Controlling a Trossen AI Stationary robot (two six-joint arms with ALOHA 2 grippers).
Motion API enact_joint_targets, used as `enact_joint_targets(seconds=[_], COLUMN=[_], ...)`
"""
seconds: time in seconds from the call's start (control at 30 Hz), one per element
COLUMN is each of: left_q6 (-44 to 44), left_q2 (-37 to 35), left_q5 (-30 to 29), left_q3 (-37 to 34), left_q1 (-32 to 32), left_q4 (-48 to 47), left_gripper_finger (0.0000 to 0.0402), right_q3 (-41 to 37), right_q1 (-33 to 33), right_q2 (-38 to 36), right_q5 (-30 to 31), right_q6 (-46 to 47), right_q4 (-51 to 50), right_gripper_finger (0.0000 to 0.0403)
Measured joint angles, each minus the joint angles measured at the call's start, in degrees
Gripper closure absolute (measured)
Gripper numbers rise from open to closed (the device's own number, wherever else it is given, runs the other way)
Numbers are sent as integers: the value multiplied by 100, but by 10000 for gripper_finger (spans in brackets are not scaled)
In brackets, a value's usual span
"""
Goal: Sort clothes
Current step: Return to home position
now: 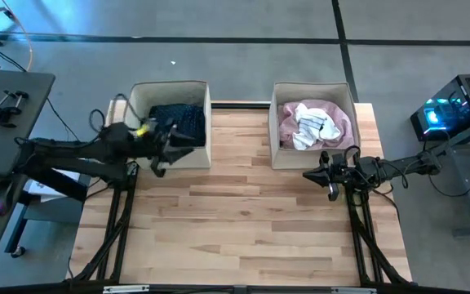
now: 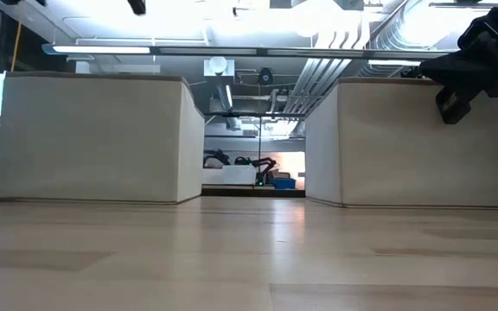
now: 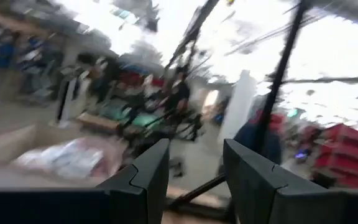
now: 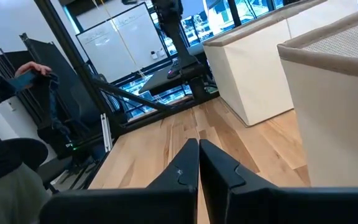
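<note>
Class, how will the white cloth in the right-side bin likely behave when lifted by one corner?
Probably floppy: the white cloth lies crumpled in folds. Likely light, since it sits loosely atop the pink shirt. It may snag that shirt.

Grey floor (image 1: 235, 20), ceiling strip light (image 2: 102, 49), wooden table (image 1: 243, 220)

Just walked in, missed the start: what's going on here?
Neither gripper holds anything. The clothes lie in two beige boxes: a dark garment in the left box, a pink shirt and white cloth in the right box. The left gripper, open, hangs at the left box's front; the right gripper, shut, hangs before the right box.
</note>
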Motion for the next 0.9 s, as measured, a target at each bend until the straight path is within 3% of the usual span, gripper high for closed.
enact_joint_targets(seconds=[0.13, 0.27, 0.37, 0.6, 0.73, 0.9], left_q6=[280, -156, -131, -223, -144, 112], left_q2=[-496, -842, -1190, -2296, -3039, -3918], left_q5=[-69, -724, -806, -424, -324, -302], left_q3=[12, -46, -584, -2505, -2957, -3353], left_q1=[-487, -670, -665, -454, -345, -155], left_q4=[-258, -1024, -688, 1344, 1250, 346], left_gripper_finger=[261, 261, 261, 261, 261, 261], right_q3=[0, 2, 2, 2, 2, 2], right_q1=[0, 0, 0, 0, 0, 0], right_q2=[0, 0, 0, 0, 0, 0], right_q5=[0, 0, -1, 0, -1, -2], right_q6=[0, 0, 0, 0, 0, 0], right_q4=[0, 0, 0, 0, 0, 0], right_gripper_finger=[402, 402, 402, 402, 402, 402])
